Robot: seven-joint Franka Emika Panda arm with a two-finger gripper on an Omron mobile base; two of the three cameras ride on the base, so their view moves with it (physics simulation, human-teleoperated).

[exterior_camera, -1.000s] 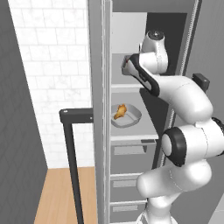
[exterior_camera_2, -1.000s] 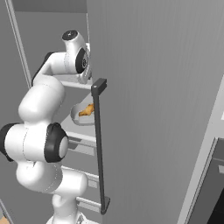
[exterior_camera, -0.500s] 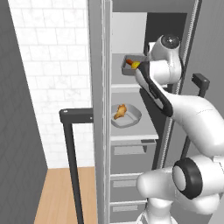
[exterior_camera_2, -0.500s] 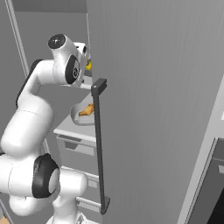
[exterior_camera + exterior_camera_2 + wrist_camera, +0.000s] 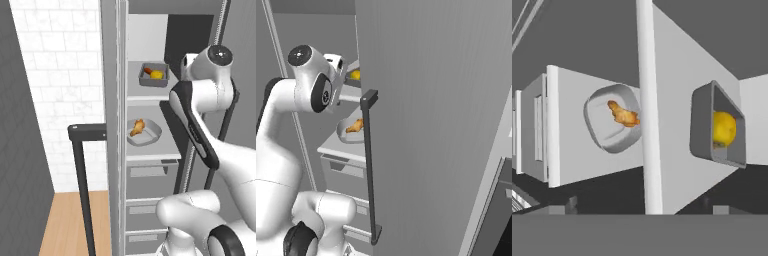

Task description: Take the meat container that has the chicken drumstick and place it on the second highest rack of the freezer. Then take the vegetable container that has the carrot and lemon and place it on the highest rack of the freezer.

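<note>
The tray (image 5: 153,75) with lemon (image 5: 157,75) sits on the top shelf (image 5: 147,95), tub (image 5: 144,133) at 6 o'clock below. Gripper (image 5: 640,210) is released and holds nothing (both containers placed); I'd back straight out, clear of the freezer (image 5: 118,150) frame.

Hand pulled back, vegetable container (image 5: 153,75) left on highest rack (image 5: 145,92).

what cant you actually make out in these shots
- Carrot: a thin red sliver beside the lemon in the left base view; shape too small.
- Vegetable container: right base view, mostly behind the freezer door.
- Gripper: hand view, tips blurred dark stubs at the bottom.
</note>
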